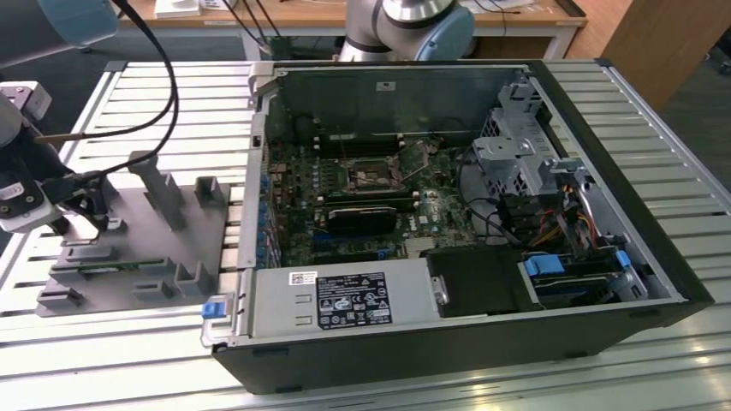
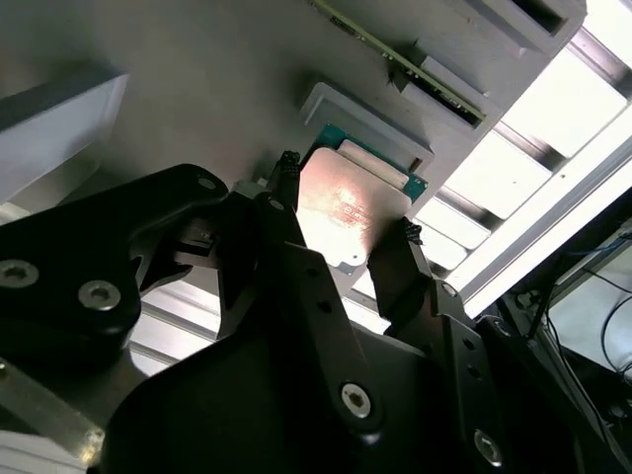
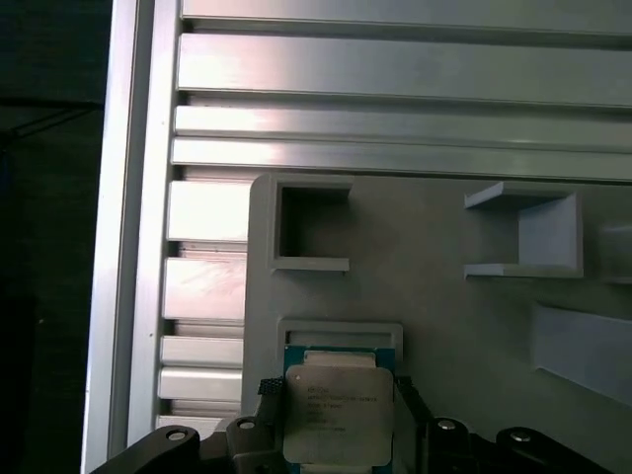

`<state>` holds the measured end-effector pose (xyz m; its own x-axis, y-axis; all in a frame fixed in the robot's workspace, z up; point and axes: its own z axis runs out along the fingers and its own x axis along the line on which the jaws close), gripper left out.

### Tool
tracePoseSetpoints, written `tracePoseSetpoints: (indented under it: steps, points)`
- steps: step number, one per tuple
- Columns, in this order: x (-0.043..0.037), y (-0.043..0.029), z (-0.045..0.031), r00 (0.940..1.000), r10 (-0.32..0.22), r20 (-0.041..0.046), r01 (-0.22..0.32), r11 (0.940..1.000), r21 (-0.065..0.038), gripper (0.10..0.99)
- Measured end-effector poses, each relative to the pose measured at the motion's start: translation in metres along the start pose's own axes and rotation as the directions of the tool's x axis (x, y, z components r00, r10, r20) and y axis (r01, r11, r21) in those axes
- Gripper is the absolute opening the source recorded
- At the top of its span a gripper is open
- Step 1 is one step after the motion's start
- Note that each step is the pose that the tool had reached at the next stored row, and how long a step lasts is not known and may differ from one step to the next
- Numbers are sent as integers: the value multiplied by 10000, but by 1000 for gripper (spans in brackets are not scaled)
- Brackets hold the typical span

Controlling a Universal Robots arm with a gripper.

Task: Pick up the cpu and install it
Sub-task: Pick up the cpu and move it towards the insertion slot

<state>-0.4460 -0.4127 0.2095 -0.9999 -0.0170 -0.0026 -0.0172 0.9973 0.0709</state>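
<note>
The gripper (image 2: 346, 202) is closed on the cpu (image 2: 351, 207). Its two black fingertips (image 2: 286, 173) stand against opposite edges of the chip, with the silvery top showing between them. In the first wrist view the gripper (image 3: 336, 390) again brackets the cpu (image 3: 338, 415), whose green edge lies just beside a low raised frame (image 3: 341, 331) on the grey tray (image 3: 434, 326). I cannot tell whether the chip has left the tray's surface.

In the exterior view the gripper (image 1: 98, 214) points straight down at the tray (image 1: 126, 257), close to its edge on the exterior view's left. The pale wrist (image 1: 23, 171) sits directly above it at the picture's border. A black cable (image 1: 169, 77) curves down toward the wrist. The arm's base (image 1: 406, 26) rises behind the computer case (image 1: 480, 360), so the arm reaches across to the exterior view's left.

The tray carries several upright posts (image 1: 160, 193) and lies flat on the slatted metal bench (image 1: 115, 360), just beside the case. The case lies on its side with its panel off. Inside it the green motherboard (image 1: 331, 223) faces up, and the square socket (image 1: 368, 175) is well apart from the gripper.
</note>
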Motion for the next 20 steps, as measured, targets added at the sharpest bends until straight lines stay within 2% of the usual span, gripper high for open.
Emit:
tracePoseSetpoints:
  steps: [20]
  points:
    - [4, 18, -262, 10000, -1, 1, 1, 10000, -5, 533]
